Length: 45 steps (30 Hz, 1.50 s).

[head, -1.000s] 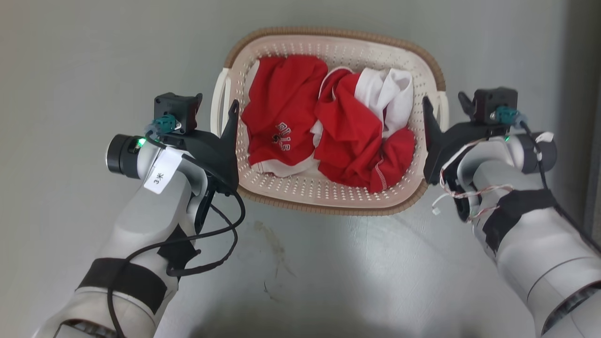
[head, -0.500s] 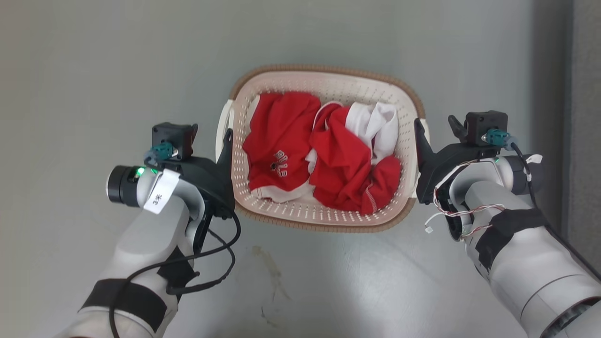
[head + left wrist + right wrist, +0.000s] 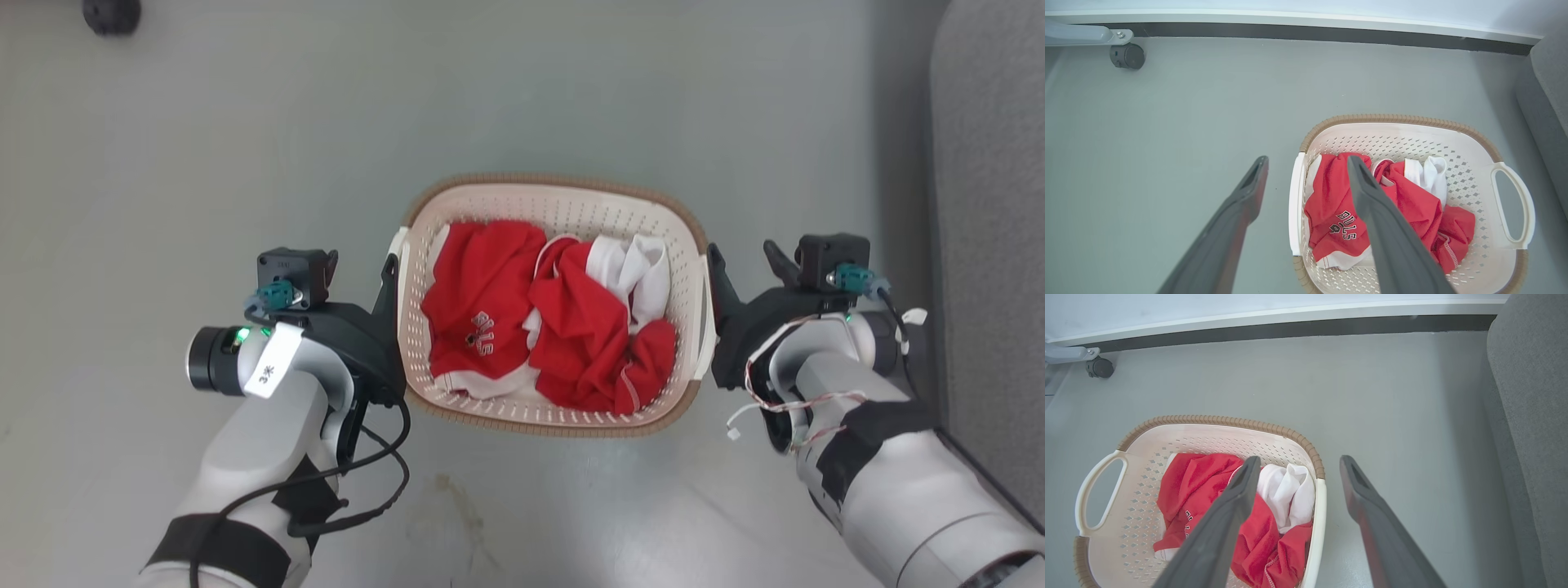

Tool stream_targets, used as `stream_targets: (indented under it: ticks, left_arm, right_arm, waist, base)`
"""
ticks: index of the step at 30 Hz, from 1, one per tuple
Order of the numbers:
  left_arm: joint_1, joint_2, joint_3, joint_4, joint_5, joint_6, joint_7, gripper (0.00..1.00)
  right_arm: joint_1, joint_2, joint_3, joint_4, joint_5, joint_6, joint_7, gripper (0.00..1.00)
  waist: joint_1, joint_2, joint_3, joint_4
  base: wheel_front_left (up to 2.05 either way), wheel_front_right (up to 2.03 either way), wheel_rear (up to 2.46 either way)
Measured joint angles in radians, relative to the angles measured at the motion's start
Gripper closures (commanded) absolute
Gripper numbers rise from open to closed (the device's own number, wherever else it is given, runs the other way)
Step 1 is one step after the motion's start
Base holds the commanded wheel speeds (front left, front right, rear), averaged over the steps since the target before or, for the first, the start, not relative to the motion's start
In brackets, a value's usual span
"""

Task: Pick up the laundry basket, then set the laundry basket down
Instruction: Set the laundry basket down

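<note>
The laundry basket (image 3: 555,181), cream-white and perforated with a brown woven-look rim, stands on the grey floor and holds red and white clothes (image 3: 563,335). My left gripper (image 3: 390,273) is above its left handle (image 3: 1294,204). In the left wrist view that gripper (image 3: 1306,161) is open, one finger outside the handle and one over the clothes. My right gripper (image 3: 717,265) is above the right handle (image 3: 1319,522). In the right wrist view it (image 3: 1298,459) is open too, its fingers straddling that handle from above without clamping it.
A grey upholstered block (image 3: 988,245) runs along the right, close to my right arm. A dark caster (image 3: 110,15) on a pale frame leg (image 3: 1081,36) sits far left by the wall's dark baseboard (image 3: 1306,32).
The whole head picture has shifted: the basket and both arms look smaller and lower, so the camera has moved. The caster and more of the grey block have come into view. Both grippers are rising away from the handles.
</note>
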Motion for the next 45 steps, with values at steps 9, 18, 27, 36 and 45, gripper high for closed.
stream_targets:
  ticks: [9, 18, 27, 36, 45]
  left_arm:
    - [0.057, 0.001, 0.027, -0.028, 0.0, 0.019, 0.0, 0.0]
    - [0.119, 0.011, 0.06, -0.068, 0.001, 0.042, 0.0, 0.0]
    - [0.195, 0.016, 0.094, -0.112, 0.011, 0.063, 0.0, 0.0]
    - [0.278, 0.022, 0.126, -0.172, 0.022, 0.08, 0.0, 0.0]
    - [0.362, 0.022, 0.162, -0.264, 0.043, 0.097, 0.0, 0.0]
  right_arm:
    - [0.062, 0.0, -0.027, -0.034, -0.018, -0.005, 0.0, 0.0]
    - [0.118, -0.002, -0.058, -0.082, -0.049, -0.01, 0.0, 0.0]
    - [0.193, -0.007, -0.085, -0.127, -0.079, -0.018, 0.0, 0.0]
    - [0.262, -0.007, -0.117, -0.184, -0.109, -0.028, 0.0, 0.0]
    - [0.341, -0.011, -0.156, -0.263, -0.149, -0.044, 0.0, 0.0]
  waist:
    - [-0.0001, 0.0, -0.081, -0.002]
    - [-0.0001, -0.0001, -0.166, -0.008]
    - [-0.0002, -0.0001, -0.249, -0.019]
    - [-0.0002, -0.0001, -0.317, -0.029]
    - [-0.0001, -0.0001, -0.372, -0.037]
  base:
    - [0.0, 0.0, 0.0]
    - [0.0, 0.0, 0.0]
    - [0.0, 0.0, 0.0]
    - [0.0, 0.0, 0.0]
    - [0.0, 0.0, 0.0]
